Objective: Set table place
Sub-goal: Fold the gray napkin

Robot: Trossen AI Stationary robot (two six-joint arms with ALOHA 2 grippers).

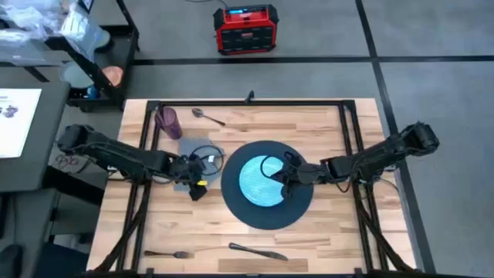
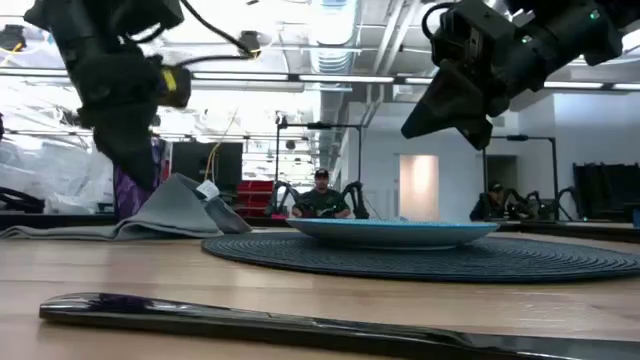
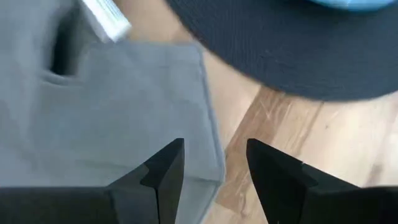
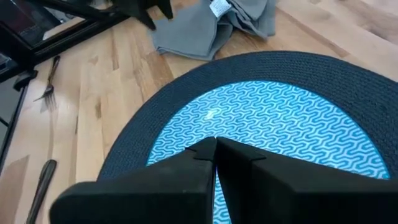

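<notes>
Left pincer (image 3: pixel 214 165): it is held low over the grey napkin's (image 1: pixel 194 161) near edge, its fingers parted a little with nothing between them. One finger is over cloth, the other over bare wood, so the hem lies in the gap; this is judged to be a lining-up for a pinch on that edge.

Right pincer (image 4: pixel 214 155): it is poised above the light blue plate (image 1: pixel 262 180), fingers closed together and empty. It is clear of the plate, as the low view shows air beneath it.

Place mat (image 1: pixel 235 202): the dark round mat is directly under the right pincer and just beyond the left pincer's tips. It lies flat near the middle of the table (image 1: pixel 324 239), with the plate centred on it, so the core of the setting is judged done.

Napkin: it is rumpled and partly raised in a fold, a white tag (image 2: pixel 207 189) showing. It touches or nearly touches the mat's rim on the left pincer's side; presumably it is to be straightened there.

Cutlery: a knife (image 1: pixel 258 251) and a fork (image 1: pixel 166 253) lie along the near table edge, well away from both pincers. A spoon (image 1: pixel 207 116) lies at the far edge beside a purple cup (image 1: pixel 167 121), behind the left pincer.

Stage: the cutlery and cup are judged not yet brought to the mat.

Risk: a limp cloth may bunch or be dragged onto the mat if it is gripped shallowly.
</notes>
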